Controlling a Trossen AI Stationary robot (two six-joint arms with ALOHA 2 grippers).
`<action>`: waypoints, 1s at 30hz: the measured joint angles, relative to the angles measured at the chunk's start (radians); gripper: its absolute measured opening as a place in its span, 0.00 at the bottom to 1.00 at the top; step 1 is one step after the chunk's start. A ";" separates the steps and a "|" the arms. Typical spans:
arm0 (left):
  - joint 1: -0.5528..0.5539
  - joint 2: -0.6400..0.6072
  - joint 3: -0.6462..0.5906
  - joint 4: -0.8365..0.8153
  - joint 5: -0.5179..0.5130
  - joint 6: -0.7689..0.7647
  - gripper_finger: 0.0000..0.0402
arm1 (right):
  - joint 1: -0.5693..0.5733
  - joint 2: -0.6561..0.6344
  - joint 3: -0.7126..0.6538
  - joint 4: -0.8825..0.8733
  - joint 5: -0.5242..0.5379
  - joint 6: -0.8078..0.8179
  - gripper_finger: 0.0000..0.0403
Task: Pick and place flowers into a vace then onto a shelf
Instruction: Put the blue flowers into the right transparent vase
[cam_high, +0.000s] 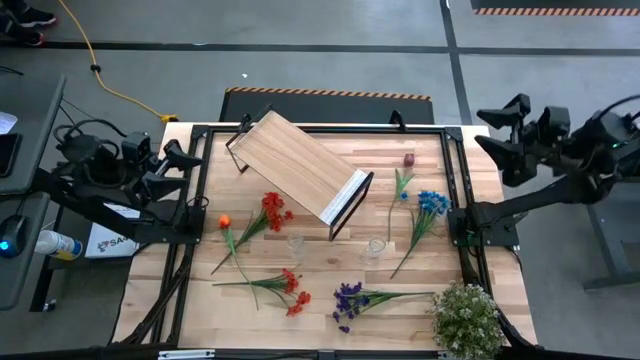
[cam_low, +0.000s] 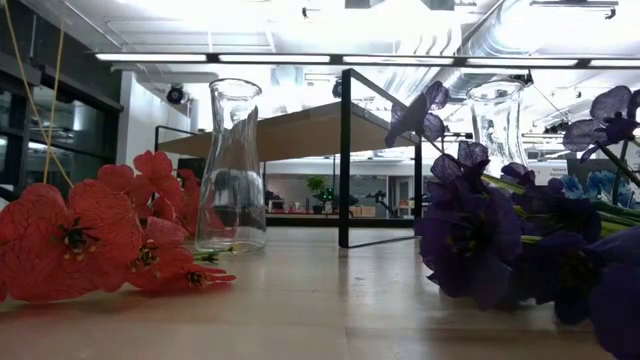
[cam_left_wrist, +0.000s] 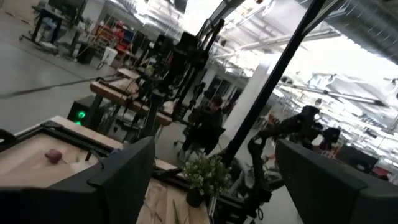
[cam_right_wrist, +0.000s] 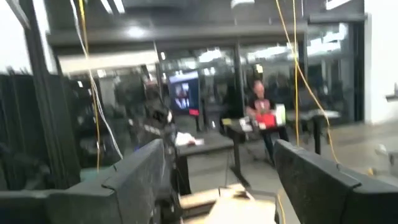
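Both arms wait raised off the worktop's (cam_high: 330, 275) far corners, the left gripper (cam_high: 190, 157) and right gripper (cam_high: 490, 128) each spread wide and empty. To start well, take one of the flowers (cam_high: 268, 212) by its thin stem, away from the head, and lift it toward a glass vase (cam_high: 295, 243) just beside. The red flower's long axis runs diagonally, head far-right, stem near-left; the shelf (cam_high: 300, 165) lies slantwise at the far middle.
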 joint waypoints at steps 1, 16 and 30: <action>0.000 0.018 0.028 -0.021 0.002 -0.003 0.91 | 0.000 0.032 0.050 -0.048 0.005 0.009 0.73; 0.000 0.270 0.393 -0.404 0.037 -0.041 0.91 | 0.000 0.448 0.688 -0.832 0.078 0.432 0.73; 0.000 0.331 0.425 -0.581 0.035 -0.189 0.91 | -0.037 0.568 0.739 -1.081 -0.150 0.801 0.73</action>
